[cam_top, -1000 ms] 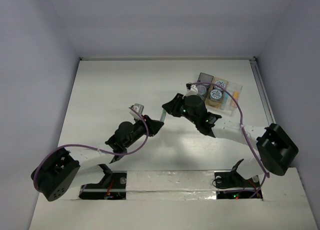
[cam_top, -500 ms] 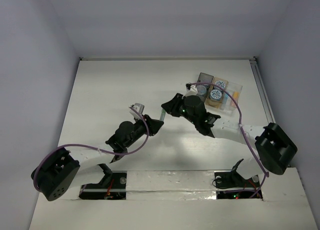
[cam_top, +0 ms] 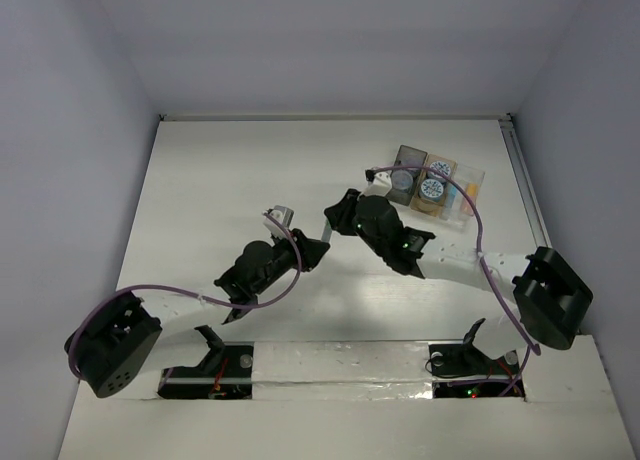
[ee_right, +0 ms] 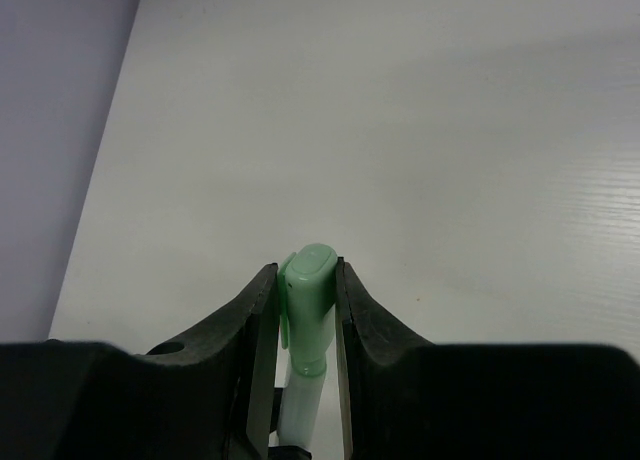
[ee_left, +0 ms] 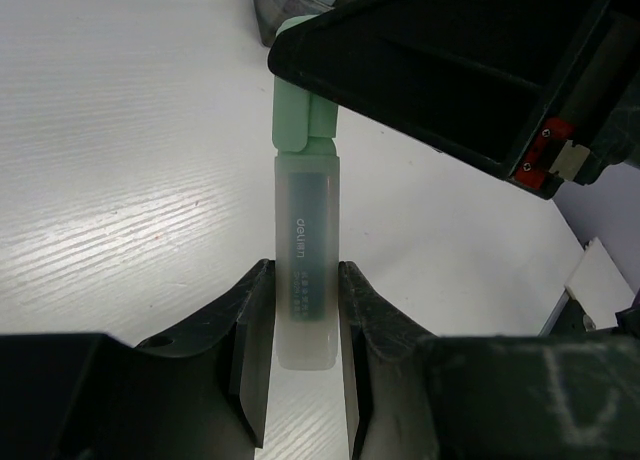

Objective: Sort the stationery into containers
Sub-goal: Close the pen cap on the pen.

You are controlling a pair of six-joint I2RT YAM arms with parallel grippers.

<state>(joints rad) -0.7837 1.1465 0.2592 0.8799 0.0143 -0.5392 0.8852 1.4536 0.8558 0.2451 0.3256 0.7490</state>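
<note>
A mint green stick (ee_left: 305,270) with a pale translucent barrel and a green cap (ee_right: 308,290) hangs above the table between both arms (cam_top: 323,237). My left gripper (ee_left: 305,325) is shut on the barrel's end. My right gripper (ee_right: 306,298) is shut on the cap; its black body (ee_left: 450,70) fills the top right of the left wrist view. The containers stand at the far right: a dark grey tray (cam_top: 408,158) with a grey-topped jar (cam_top: 402,181), a tan tray (cam_top: 441,166) with a blue-white jar (cam_top: 432,189), and a clear tray (cam_top: 472,176) with pastel sticks (cam_top: 463,197).
Grey walls close in the white table (cam_top: 220,180) on three sides. A purple cable (cam_top: 470,205) arcs from the right arm over the trays. The arm bases (cam_top: 340,365) sit at the near edge.
The right gripper has drawn slightly left and nearer, away from the trays. The left gripper moved a little right. Both stay shut on the green stick.
</note>
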